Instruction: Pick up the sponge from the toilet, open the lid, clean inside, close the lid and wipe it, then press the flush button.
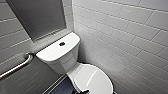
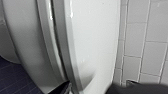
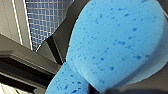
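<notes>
The white toilet (image 1: 63, 56) stands in a tiled corner, its boxy tank carrying the dark round flush button (image 1: 62, 44). The oval lid (image 1: 96, 80) lies down over the bowl. My left gripper (image 2: 100, 88) is open at the lid's front rim, one dark fingertip (image 2: 63, 88) by the gap between lid and bowl and the other out past the lid's top face. It shows as a dark shape (image 1: 83, 92) at the lid's near edge in the head view. The bright blue sponge (image 3: 112, 47) looms close in the right wrist view, with my right gripper (image 3: 96, 90) shut on it.
A metal grab bar (image 1: 17, 66) runs along the left wall beside the tank. White tiled wall (image 1: 130, 37) stands close on the toilet's right. Dark blue floor tiles (image 1: 62, 87) show left of the bowl. A grey panel (image 1: 37, 17) hangs above the tank.
</notes>
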Robot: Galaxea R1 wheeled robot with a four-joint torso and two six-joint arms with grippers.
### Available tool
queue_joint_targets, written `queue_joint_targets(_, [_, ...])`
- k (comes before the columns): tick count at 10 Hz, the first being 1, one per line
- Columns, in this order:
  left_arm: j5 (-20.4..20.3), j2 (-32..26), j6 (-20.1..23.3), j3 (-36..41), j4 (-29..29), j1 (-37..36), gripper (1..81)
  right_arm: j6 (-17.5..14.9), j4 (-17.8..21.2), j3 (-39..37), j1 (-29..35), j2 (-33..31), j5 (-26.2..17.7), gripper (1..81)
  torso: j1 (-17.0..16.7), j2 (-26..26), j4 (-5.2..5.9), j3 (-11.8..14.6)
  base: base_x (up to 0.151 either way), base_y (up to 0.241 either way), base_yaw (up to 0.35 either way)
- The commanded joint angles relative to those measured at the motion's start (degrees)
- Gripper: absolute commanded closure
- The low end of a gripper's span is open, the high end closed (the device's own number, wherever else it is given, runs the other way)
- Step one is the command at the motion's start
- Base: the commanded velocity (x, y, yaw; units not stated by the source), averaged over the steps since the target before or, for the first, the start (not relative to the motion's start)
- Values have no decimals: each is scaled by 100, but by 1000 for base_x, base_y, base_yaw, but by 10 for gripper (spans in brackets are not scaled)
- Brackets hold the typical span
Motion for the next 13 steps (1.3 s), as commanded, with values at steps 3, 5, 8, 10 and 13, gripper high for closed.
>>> queue_joint_targets(3, [88,136,-103,-65,79,-609,10,-1,-141,129,-36,-220,-262,811,0,0,2,0,0,0,0])
queue_joint_targets(5, [62,154,-111,-136,70,-696,10,7,-141,103,-106,-229,20,811,0,0,2,0,0,0,0])
queue_joint_targets(8, [-8,268,-155,-258,79,-635,10,16,-141,130,-106,-220,64,811,0,0,2,0,0,0,0])
queue_joint_targets(10, [-122,382,-155,-242,140,-617,10,16,-141,112,-80,-202,64,811,0,0,2,0,0,0,0])
queue_joint_targets(13, [-114,627,-155,-355,202,-582,10,7,-142,112,-97,-202,64,811,0,0,2,0,0,0,0])
